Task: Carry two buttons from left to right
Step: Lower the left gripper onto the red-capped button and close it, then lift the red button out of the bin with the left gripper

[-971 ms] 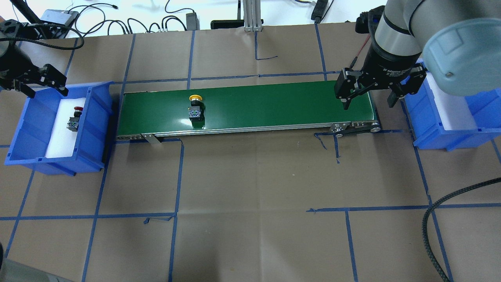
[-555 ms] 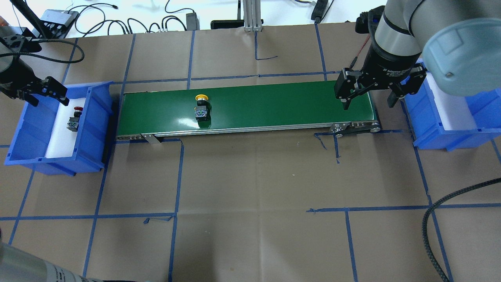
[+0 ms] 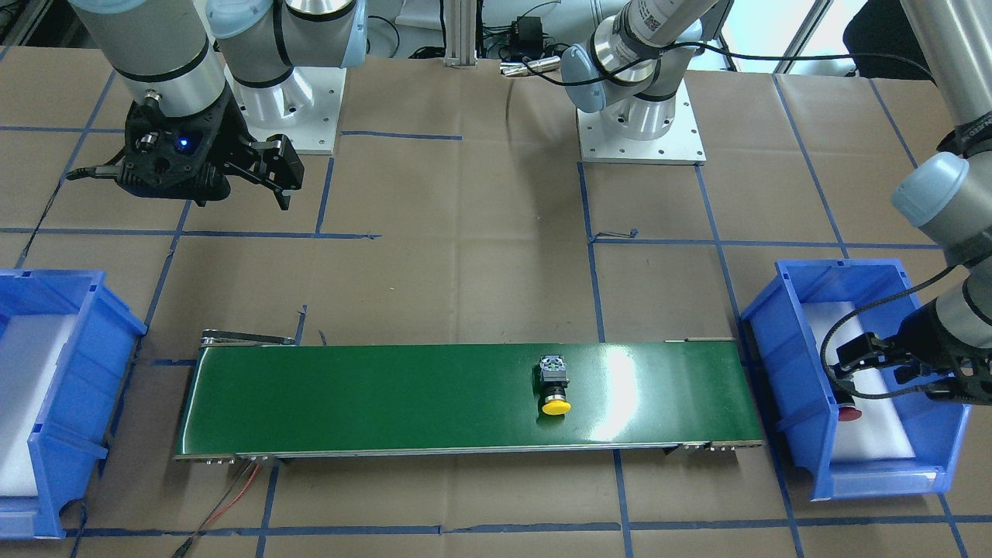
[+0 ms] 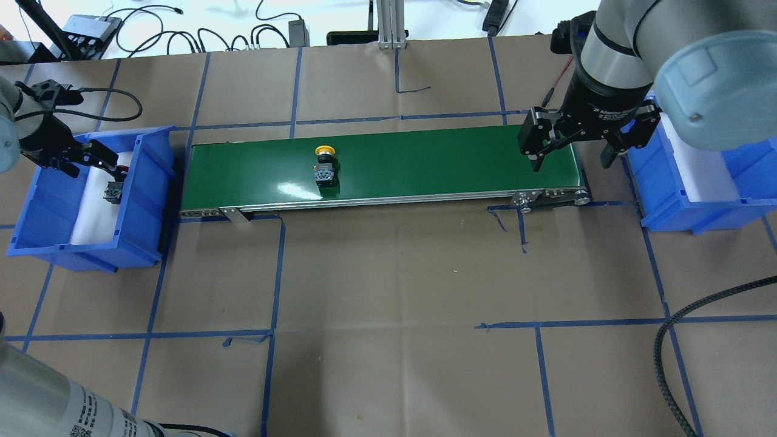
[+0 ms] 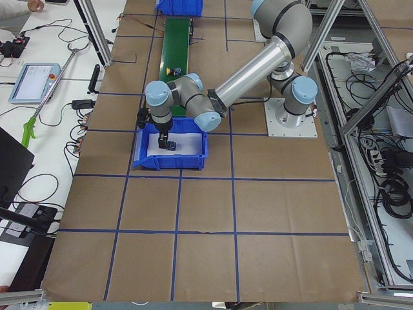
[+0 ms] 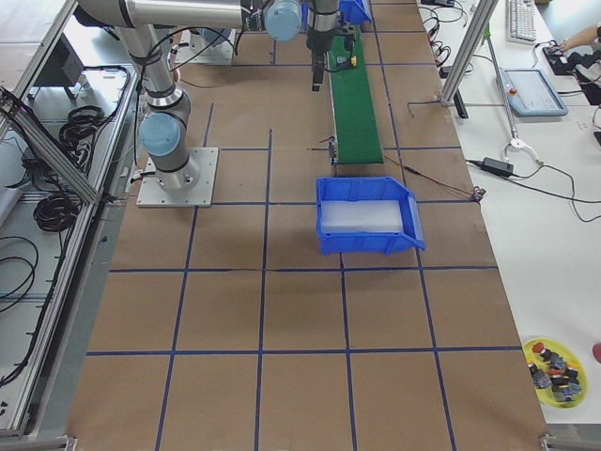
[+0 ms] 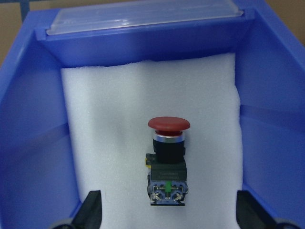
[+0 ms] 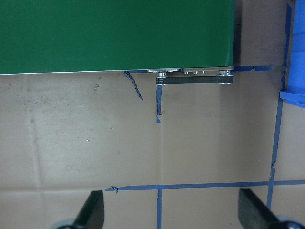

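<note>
My left gripper (image 4: 84,161) hung wide open over the red button (image 7: 168,157) lying on foam (image 7: 105,143) in the left bin (image 4: 145,200), yellow button (image 4: 325,165) sat midway along the belt (image 4: 425,164), right gripper (image 4: 570,159) open at its end, and I figured a pinch on that round cap could squirt it loose.
</note>
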Controlling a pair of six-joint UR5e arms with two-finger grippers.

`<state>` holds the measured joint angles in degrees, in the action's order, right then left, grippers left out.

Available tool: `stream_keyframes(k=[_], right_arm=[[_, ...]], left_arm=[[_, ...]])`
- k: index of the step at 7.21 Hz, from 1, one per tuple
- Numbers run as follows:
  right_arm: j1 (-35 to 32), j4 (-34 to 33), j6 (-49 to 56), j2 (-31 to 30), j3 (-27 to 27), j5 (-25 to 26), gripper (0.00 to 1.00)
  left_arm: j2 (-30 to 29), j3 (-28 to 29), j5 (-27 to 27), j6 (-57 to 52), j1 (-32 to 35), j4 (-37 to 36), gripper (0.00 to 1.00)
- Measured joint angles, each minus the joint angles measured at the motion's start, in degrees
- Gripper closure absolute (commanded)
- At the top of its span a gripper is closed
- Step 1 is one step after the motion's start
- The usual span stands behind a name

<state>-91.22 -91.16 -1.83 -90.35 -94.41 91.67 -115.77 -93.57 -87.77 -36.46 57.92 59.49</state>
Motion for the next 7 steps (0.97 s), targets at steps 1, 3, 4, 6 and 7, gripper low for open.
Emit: stream_keyframes(k=[1,3,4,6,7], right_arm=[[0.0,0.0,0.0,0.0,0.0,0.0,0.00],[0.1,0.0,0.0,0.0,-0.1,0.0,0.00],[0.1,0.0,0.0,0.0,0.0,0.0,0.00],[0.1,0.0,0.1,0.0,-0.1,0.1,0.00],[0.1,0.0,0.1,0.0,-0.1,0.0,0.00]], left_arm=[[-0.2,-2.4,-0.1,-0.1,0.0,-3.8,0.01],[-0.9,-4.7,-0.2,-0.1,-0.1,-8.3,0.01],[-1.9,-4.5,-0.2,-0.1,-0.1,-8.8,0.01],[-3.7,-4.0,0.1,-0.1,0.0,-9.1,0.14],[-3.9,-3.9,0.2,0.0,0.0,-9.1,0.43]])
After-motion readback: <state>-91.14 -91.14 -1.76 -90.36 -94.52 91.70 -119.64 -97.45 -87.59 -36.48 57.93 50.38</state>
